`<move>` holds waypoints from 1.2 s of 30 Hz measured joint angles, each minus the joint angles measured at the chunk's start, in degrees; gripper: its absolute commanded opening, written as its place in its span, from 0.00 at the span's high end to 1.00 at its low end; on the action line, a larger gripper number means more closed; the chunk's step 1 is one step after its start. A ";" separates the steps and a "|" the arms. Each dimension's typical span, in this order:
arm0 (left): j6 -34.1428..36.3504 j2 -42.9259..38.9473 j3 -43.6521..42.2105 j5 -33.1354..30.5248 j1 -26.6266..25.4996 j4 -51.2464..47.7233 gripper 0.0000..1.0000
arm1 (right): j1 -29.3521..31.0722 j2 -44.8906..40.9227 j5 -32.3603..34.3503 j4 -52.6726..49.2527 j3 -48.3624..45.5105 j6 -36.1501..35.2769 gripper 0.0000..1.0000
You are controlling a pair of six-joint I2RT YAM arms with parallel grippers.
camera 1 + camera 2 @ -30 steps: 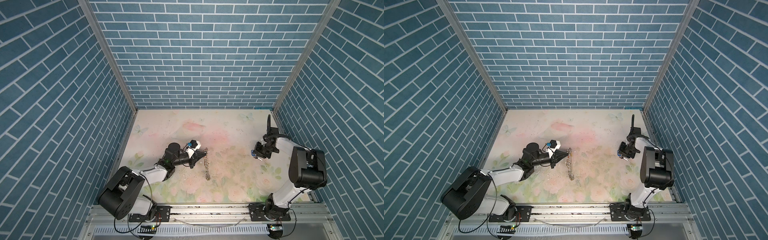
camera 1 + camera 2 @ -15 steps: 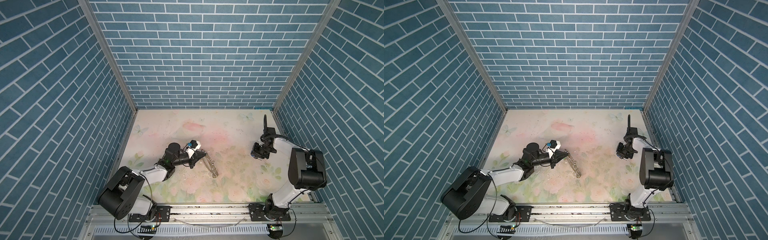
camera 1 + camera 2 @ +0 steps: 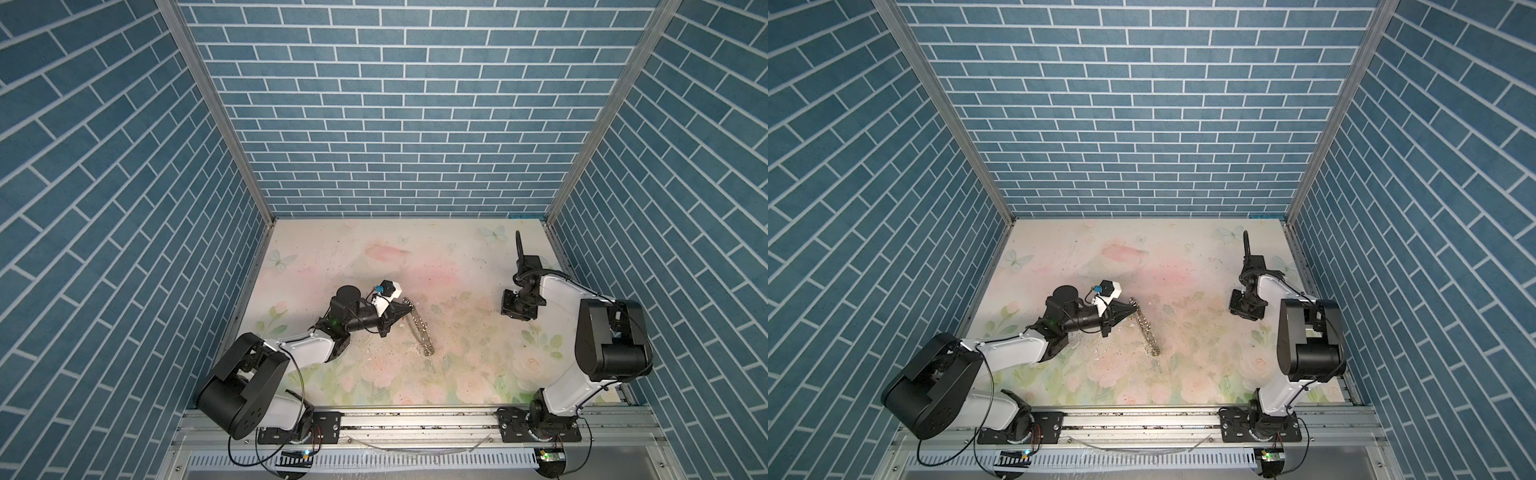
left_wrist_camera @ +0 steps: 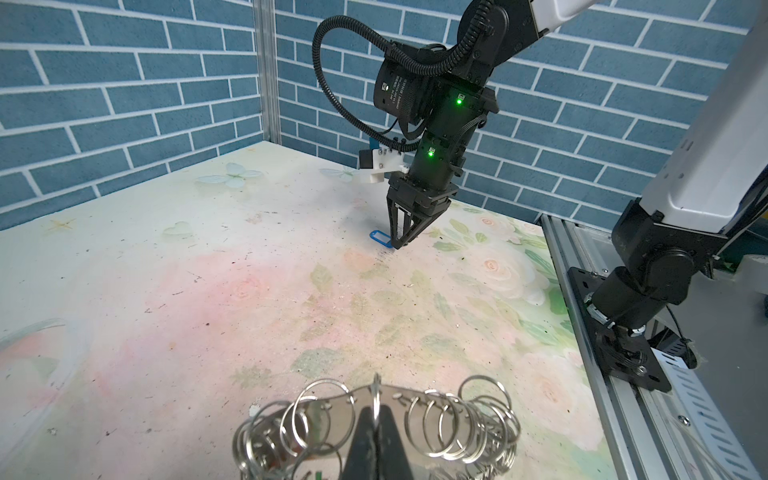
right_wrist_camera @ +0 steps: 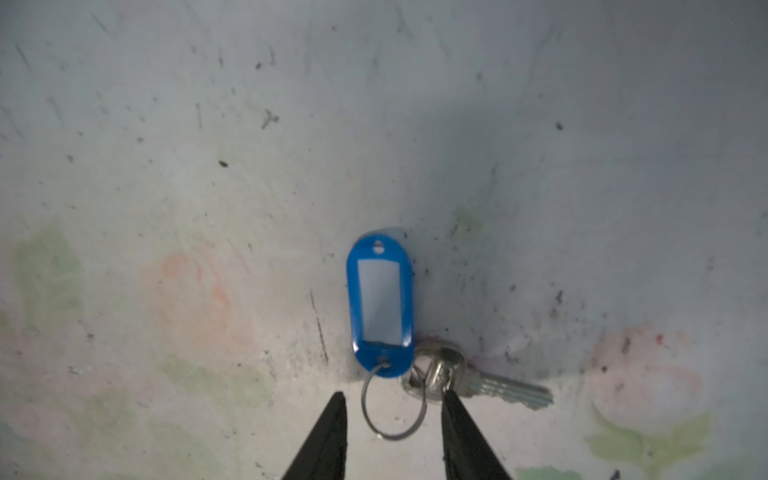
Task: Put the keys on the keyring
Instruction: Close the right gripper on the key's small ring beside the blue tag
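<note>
Both top views: high overhead, tilted toward back wall [image 3: 395,124], sharing whole worktop [image 3: 457,257]. Left wrist: low, looking across at right arm [image 4: 432,137]. Right wrist: close, straight down on blue-tagged key [image 5: 498,388].

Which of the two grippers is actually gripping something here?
The left gripper, shut on the keyring; the right gripper stands open over the blue-tagged key, gripping nothing.
</note>
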 measured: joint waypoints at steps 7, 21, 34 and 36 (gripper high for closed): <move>0.00 0.00 0.00 0.02 0.00 -0.02 1.00 | 1.90 0.17 4.83 -1.57 3.08 -1.09 0.65; 0.00 0.00 0.00 0.02 0.00 -0.02 1.00 | 5.01 3.96 9.66 -3.85 5.25 -2.89 0.62; 0.00 0.00 0.02 0.07 0.00 -0.04 1.00 | 6.03 5.86 13.29 -5.70 7.89 -3.28 0.75; 0.00 0.00 0.02 0.04 0.00 -0.04 1.00 | 6.16 6.16 13.73 -5.86 8.09 -3.28 0.75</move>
